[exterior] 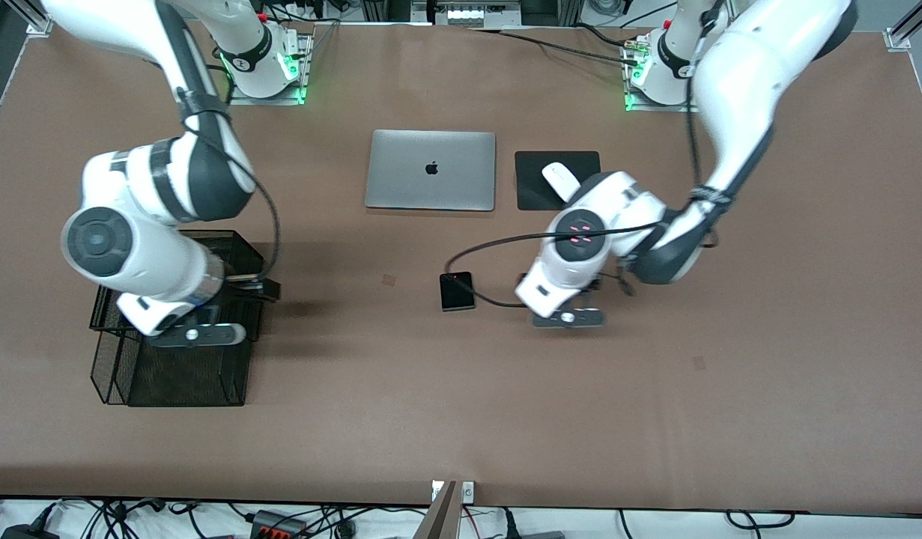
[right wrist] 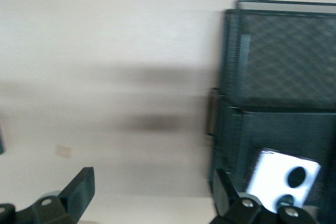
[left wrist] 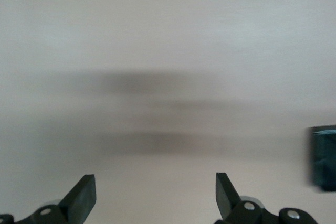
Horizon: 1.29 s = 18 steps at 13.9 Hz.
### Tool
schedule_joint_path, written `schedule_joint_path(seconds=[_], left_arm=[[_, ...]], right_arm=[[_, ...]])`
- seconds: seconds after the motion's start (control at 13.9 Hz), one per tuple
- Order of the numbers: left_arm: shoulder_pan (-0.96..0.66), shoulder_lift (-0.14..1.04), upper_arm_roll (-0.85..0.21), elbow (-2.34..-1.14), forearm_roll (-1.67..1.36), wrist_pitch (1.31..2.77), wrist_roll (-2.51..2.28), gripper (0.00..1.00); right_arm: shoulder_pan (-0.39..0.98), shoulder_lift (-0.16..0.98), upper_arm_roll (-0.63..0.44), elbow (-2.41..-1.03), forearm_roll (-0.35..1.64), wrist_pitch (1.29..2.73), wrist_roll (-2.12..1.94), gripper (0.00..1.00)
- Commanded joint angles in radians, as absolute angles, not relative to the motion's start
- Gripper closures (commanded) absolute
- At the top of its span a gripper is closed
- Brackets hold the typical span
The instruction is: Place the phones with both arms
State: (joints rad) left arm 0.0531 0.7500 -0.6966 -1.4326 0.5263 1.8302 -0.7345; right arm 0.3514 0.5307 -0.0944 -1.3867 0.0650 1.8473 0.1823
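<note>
The brown surface holds a closed silver laptop beside a black mat with a white mouse on it. A small dark phone lies nearer the front camera. A black wire basket sits toward the right arm's end.

The desk lay bare across its whole near strip, from the right arm's end to the left arm's end. In the middle, the closed laptop and the mouse pad carrying the mouse took up the part close to the arms' bases. The small dark phone lay flat just beside the left claw, whose spread fingers hung over bare desk. The black mesh rack blocked the right arm's end; the right claw stood open above it, the lilac phone inside.
</note>
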Motion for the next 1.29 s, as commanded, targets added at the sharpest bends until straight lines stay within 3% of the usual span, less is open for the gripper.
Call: schedule_joint_path(seconds=[0.0,0.36,0.5,0.93,1.08,1.22], left_arm=[[0.122,0.625,-0.701,-1.463,0.529,1.689,-0.605,0.00],[0.245,0.459,-0.713,-1.450,0.493,1.539,-0.336,0.00],[0.291,0.379,-0.689,-1.439,0.314,1.534,-0.247,0.00],[0.014,0.187,-0.119,-1.460,-0.012,1.506,0.044,0.00],[-0.061,0.125,-0.002,-1.521,-0.012,1.526,0.060,0.00],[-0.109,0.020,0.061,-1.651,-0.008,1.642,0.041,0.00]], right_arm=[[0.409,0.564,-0.098,-1.382,0.142,1.891,0.187,0.00],[0.552,0.690,-0.097,-1.374,0.170,2.176,0.187,0.00],[0.606,0.739,-0.084,-1.374,0.178,2.279,0.193,0.00],[0.739,0.873,-0.094,-1.332,0.166,2.404,0.300,0.00],[0.770,0.914,-0.103,-1.299,0.141,2.414,0.366,0.00],[0.781,0.939,-0.103,-1.279,0.105,2.414,0.415,0.00]])
